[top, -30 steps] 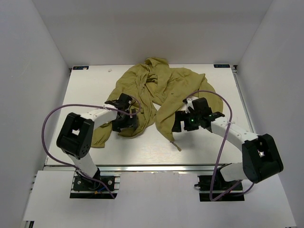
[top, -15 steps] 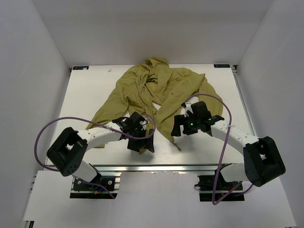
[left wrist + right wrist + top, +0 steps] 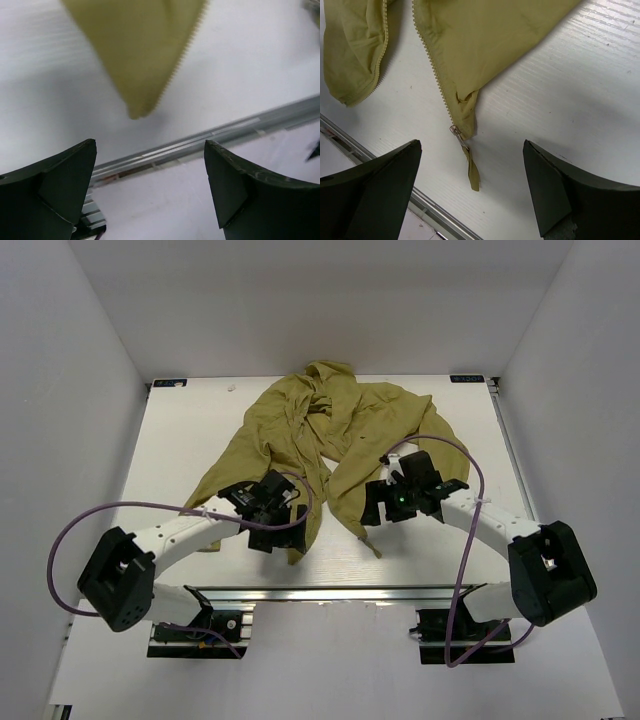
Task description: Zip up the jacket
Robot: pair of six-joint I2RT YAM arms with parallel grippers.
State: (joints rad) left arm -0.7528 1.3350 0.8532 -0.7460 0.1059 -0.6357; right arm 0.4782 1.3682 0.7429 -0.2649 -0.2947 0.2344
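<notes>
Thin, crumpled olive jacket [image 3: 330, 430] sprawled across the white table [image 3: 440, 540]. Only the right wrist view caught the metal zipper slider [image 3: 456, 132]. Left gripper [image 3: 149, 145] and right gripper [image 3: 471, 143] gaped wide, holding nothing.

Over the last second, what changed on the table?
The left arm swung its elbow out left and low, carrying the left gripper toward the table's near edge, by the jacket's lower left corner; it is open and holds nothing. The right gripper barely shifted, staying open over the zipper pull. The jacket's left front panel now reaches further toward the table's near edge.
</notes>
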